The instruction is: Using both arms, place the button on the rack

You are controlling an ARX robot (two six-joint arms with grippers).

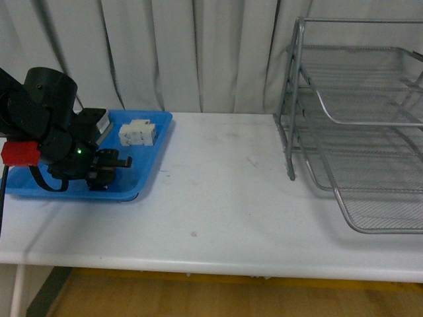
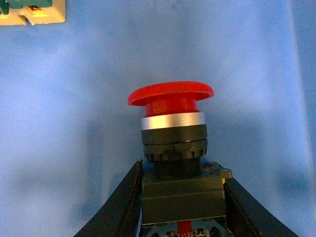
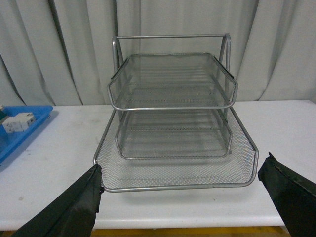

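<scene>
The button (image 2: 173, 148) has a red mushroom cap, a silver ring and a dark blocky body. My left gripper (image 2: 181, 174) is shut on its body, with the black fingers (image 2: 118, 207) pressed on both sides, just above the blue tray's floor. In the front view the left gripper (image 1: 109, 164) is low over that tray at the far left; the button is hidden there. The silver wire-mesh rack (image 1: 291, 132) stands at the right of the table. My right gripper (image 3: 182, 165) is open and empty, facing the rack's (image 3: 173, 186) front from off the table edge.
The blue plastic tray (image 1: 151, 158) holds a white block (image 1: 137, 132), which also shows in the right wrist view (image 3: 19, 121). A green-topped switch (image 2: 29, 12) lies in a tray corner. White tabletop (image 1: 225, 191) lies between tray and rack. Grey curtains hang behind.
</scene>
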